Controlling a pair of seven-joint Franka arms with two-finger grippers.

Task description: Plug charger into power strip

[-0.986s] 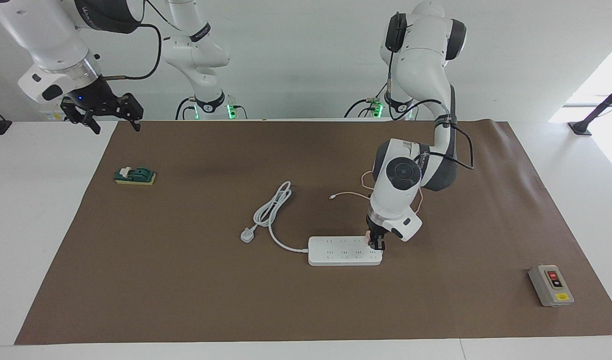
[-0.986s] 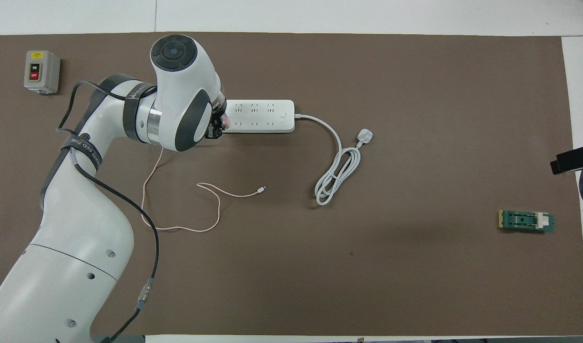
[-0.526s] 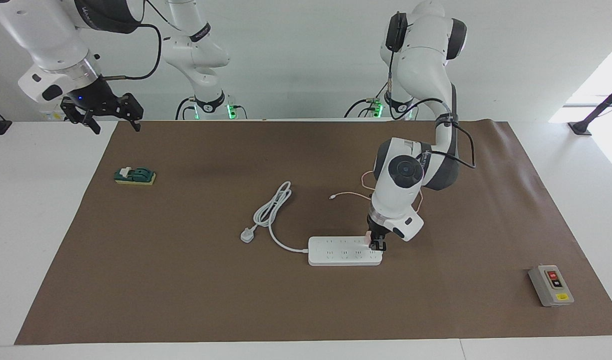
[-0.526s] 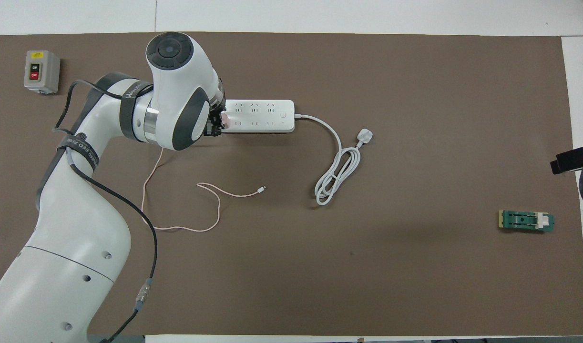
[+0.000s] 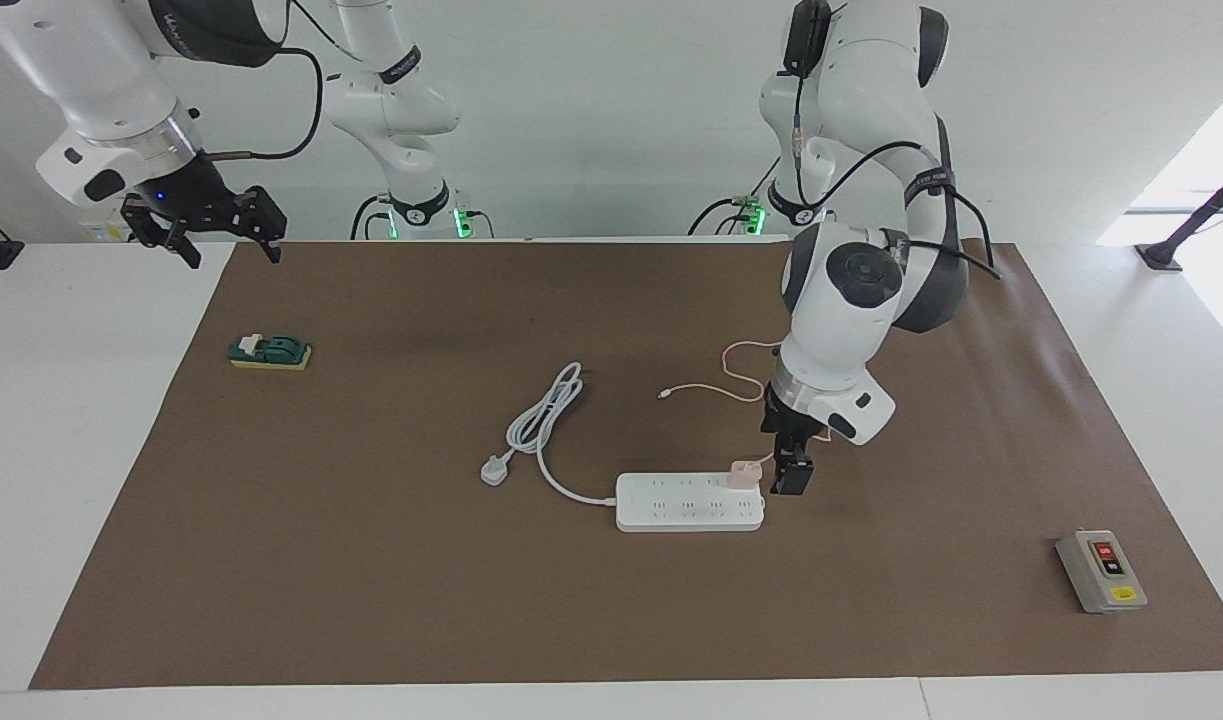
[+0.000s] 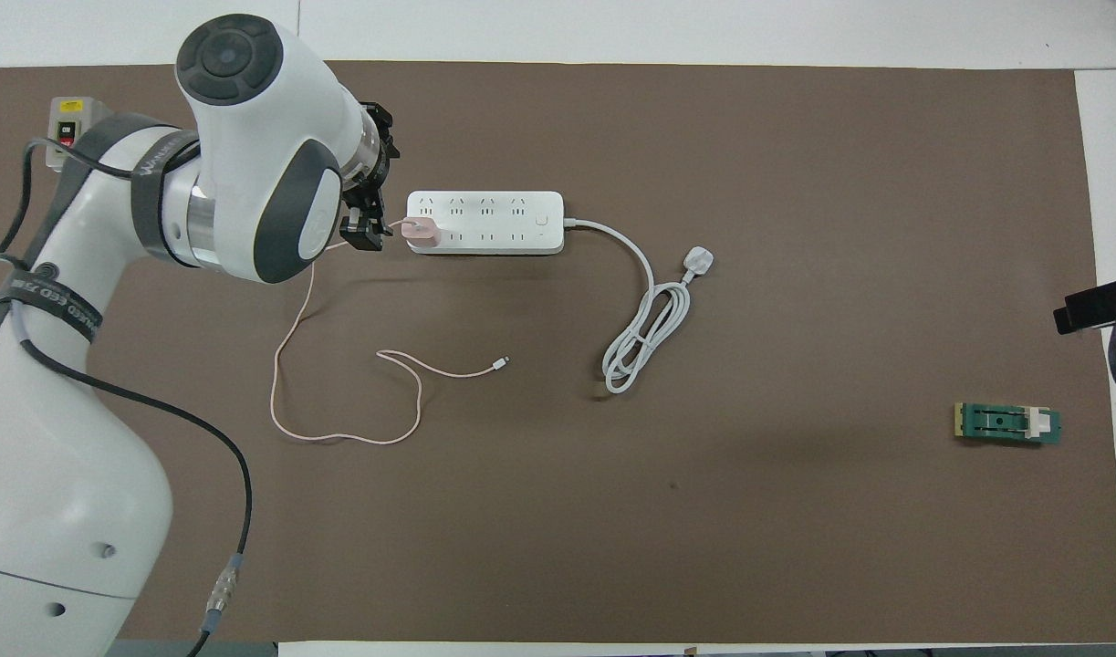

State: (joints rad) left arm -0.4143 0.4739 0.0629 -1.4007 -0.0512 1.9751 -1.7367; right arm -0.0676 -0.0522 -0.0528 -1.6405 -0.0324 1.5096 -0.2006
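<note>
The pale-pink charger [image 5: 744, 472] [image 6: 421, 231] stands upright in an end socket of the white power strip [image 5: 686, 505] [image 6: 498, 222], at the end toward the left arm. Its thin pink cable [image 6: 338, 438] loops over the mat nearer the robots and ends in a white connector [image 6: 500, 363]. My left gripper [image 5: 787, 462] [image 6: 368, 217] hangs open just off that end of the strip, beside the charger and apart from it, holding nothing. My right gripper [image 5: 229, 250] waits open in the air over the mat's edge at the right arm's end.
The strip's thick white cord [image 5: 543, 420] [image 6: 640, 347] lies coiled with its three-pin plug [image 5: 494, 468] [image 6: 698, 263]. A grey switch box [image 5: 1101, 570] [image 6: 69, 128] sits toward the left arm's end. A green block [image 5: 269, 351] [image 6: 1007, 423] lies toward the right arm's end.
My left gripper has opened, let go of the charger and risen off toward the left arm's end. The charger stays in the strip. The right arm has not moved.
</note>
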